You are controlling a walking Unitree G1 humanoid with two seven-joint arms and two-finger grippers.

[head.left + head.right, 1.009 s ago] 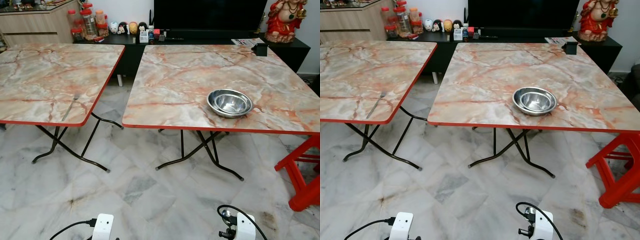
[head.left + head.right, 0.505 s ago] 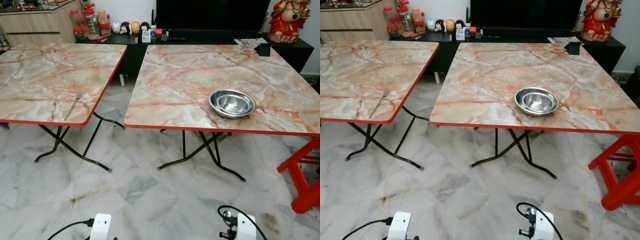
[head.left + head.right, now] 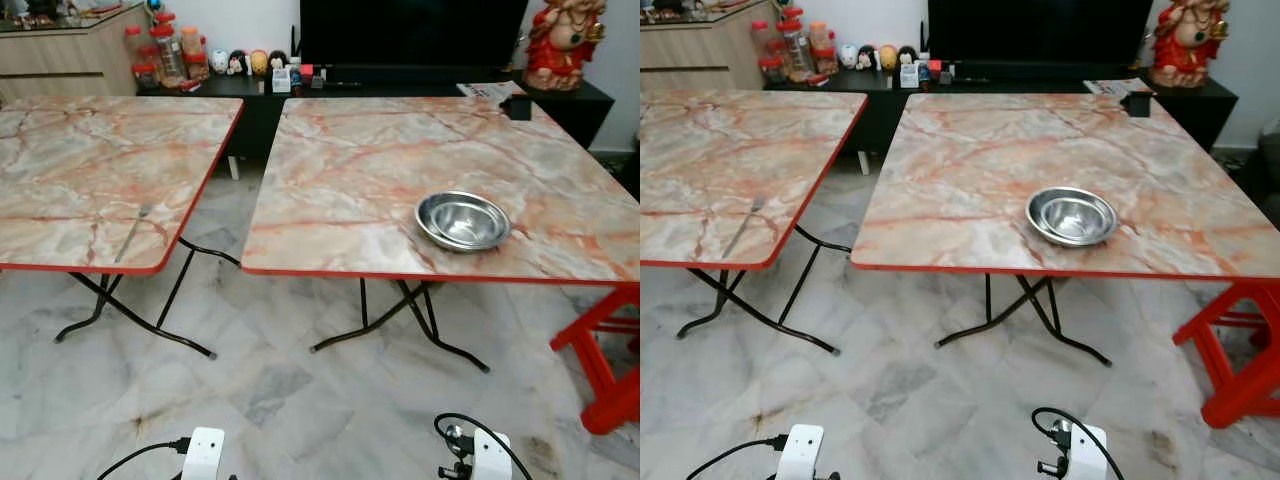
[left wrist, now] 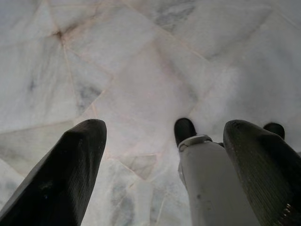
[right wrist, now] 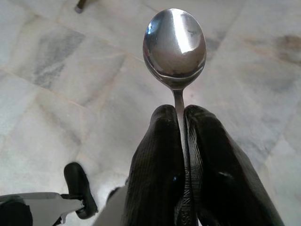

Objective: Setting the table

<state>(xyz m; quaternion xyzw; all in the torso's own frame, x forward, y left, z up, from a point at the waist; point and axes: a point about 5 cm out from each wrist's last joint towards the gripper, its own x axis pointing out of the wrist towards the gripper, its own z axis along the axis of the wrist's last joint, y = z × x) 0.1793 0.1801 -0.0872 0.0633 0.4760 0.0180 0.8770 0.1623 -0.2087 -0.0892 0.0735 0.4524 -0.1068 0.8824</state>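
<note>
Step in hand: carrying cutlery to the table. We judge the place setting barely begun.

- Right gripper (image 5: pixel 181 141): ribbed black fingers (image 5: pixel 155 160) clenched on the thin handle of a spoon (image 5: pixel 175 42), bowl end out; the arm hangs low over the floor (image 5: pixel 56 94).
- Spoon: polished steel, oval bowl, mirror-bright.
- Left gripper (image 4: pixel 164 165): fingers spread wide, carrying nothing, idle above the floor.
- Right-hand table (image 3: pixel 350 170): folding type, marble-pattern top, red edge, dark crossed metal legs.
- Bowl (image 3: pixel 463 221): round, shallow, stainless steel, on that table near its front edge.
- Left-hand table (image 3: pixel 80 170): same make; a slim metal fork (image 3: pixel 132 232) lies near its front edge.
- Red stool (image 3: pixel 600 350): plastic, just beside the right-hand table.

Next move, in our judgement: walk closer, lift the right arm over the table edge, and lay the spoon flat beside the bowl.
</note>
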